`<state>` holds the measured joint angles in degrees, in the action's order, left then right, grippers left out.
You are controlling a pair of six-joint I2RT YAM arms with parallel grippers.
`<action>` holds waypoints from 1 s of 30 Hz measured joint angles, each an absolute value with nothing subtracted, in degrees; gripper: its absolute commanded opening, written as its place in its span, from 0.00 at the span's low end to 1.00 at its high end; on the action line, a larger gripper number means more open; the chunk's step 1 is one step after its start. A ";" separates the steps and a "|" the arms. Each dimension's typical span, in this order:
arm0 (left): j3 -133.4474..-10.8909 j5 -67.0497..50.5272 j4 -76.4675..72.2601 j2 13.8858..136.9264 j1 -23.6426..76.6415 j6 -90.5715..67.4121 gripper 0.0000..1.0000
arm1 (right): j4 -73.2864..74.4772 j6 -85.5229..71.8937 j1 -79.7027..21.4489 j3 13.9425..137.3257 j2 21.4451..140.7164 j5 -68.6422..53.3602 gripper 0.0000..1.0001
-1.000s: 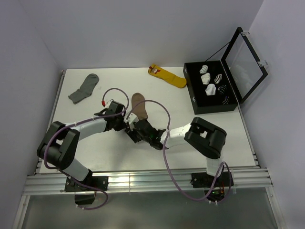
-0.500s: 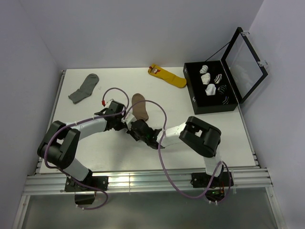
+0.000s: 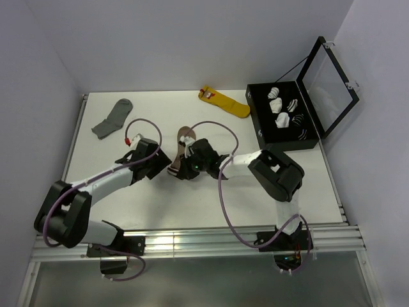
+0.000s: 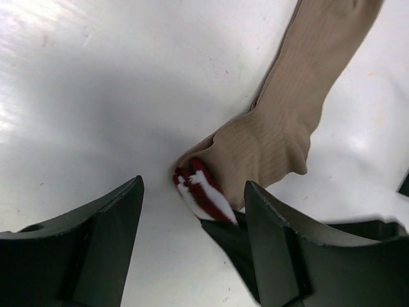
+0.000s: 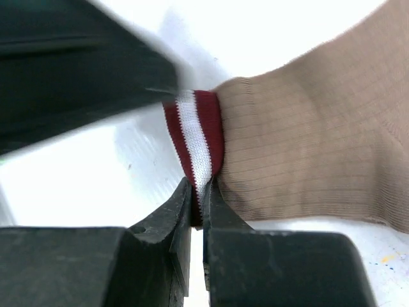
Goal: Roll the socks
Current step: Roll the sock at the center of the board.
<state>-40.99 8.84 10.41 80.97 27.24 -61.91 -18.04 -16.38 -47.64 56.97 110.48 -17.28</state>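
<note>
The tan sock (image 3: 186, 137) lies mid-worktop (image 3: 166, 109), its striped cuff (image 5: 195, 137) pinched tight in the right fingers (image 5: 167, 230) reaching from 4 o'clock, while the left fingers (image 4: 96, 243), low at 8 o'clock, gape wide, empty.

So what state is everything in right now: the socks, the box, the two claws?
tan sock: unrolled, striped cuff pinched
right gripper: shut on the striped cuff
left gripper: open, fingers either side of the cuff
grey sock: lying flat, untouched
yellow sock: lying flat, untouched
black case: lid open, rolled bundles inside
</note>
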 measured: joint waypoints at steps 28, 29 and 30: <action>-31.24 4.69 -6.76 82.30 28.95 -66.11 0.58 | -47.24 -61.91 -34.68 52.62 125.51 -49.89 0.00; -31.35 4.69 -6.92 82.56 28.99 -66.28 0.57 | -46.89 -61.89 -34.63 52.73 125.51 -49.98 0.00; -31.53 4.75 -6.96 82.89 29.06 -66.59 0.56 | -46.41 -61.87 -34.61 52.93 125.51 -50.04 0.00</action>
